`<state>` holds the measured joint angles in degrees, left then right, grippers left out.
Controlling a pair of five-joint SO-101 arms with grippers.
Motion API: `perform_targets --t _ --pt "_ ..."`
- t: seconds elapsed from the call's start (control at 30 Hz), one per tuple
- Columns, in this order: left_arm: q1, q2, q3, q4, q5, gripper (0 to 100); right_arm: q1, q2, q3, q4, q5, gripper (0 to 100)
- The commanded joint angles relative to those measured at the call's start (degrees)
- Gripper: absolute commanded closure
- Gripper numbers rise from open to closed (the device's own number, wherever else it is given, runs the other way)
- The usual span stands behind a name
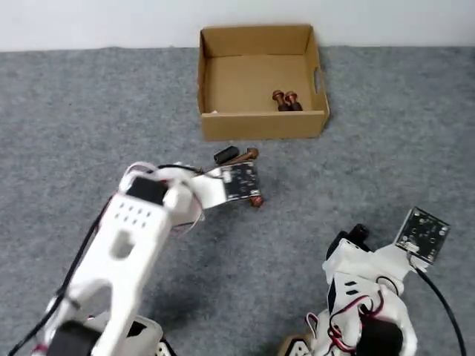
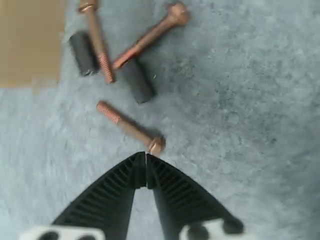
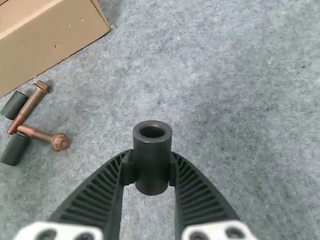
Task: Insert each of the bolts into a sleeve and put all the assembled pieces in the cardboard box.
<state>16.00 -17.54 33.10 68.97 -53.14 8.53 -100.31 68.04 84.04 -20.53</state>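
Left gripper (image 2: 146,159) is out at the centre of the tabletop (image 1: 386,133), its arm coming in from 7 o'clock. The jaws are clenched, tips pressed together well above the table, only lined up in the wrist view with the head of the nearest bolt (image 2: 129,126). That bolt lies flat on the grey surface.

Just beyond it, toward 12 o'clock, sit two more bolts (image 2: 98,47), their threaded ends meeting in a V. With them are two dark sleeves (image 2: 138,83), one just beside a shank and the other at the point of the V.

Over at 5 o'clock, right gripper (image 3: 150,161) has its jaws grasping a sleeve (image 3: 152,145). It is black, held across its body, with the open bore turned toward the wrist camera.

The cardboard box (image 1: 260,126) stands open at 12 o'clock, just past the loose heap. Inside it, two copper-headed pieces (image 1: 286,100) lie side by side toward the 4 o'clock corner.
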Motion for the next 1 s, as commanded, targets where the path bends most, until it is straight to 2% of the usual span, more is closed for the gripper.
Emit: perform_targets --t 0.0,0.13,0.47,0.73,0.97 --pt "0.88 8.88 -9.98 2.81 -4.66 88 0.48 0.13 0.00 -1.54 0.53 99.1" --pt "1.05 18.20 -19.82 5.98 -7.91 82 0.48 0.22 0.09 -1.63 0.53 99.1" --pt "4.40 37.54 -39.43 13.36 -15.03 82 0.48 0.22 0.26 -1.63 0.53 99.1" --pt "7.30 46.95 -52.70 15.65 -15.47 82 0.48 0.22 0.35 -1.63 0.53 99.1" --pt "8.88 51.69 -57.19 16.26 -15.47 82 0.48 0.22 0.35 -1.63 0.53 99.1"
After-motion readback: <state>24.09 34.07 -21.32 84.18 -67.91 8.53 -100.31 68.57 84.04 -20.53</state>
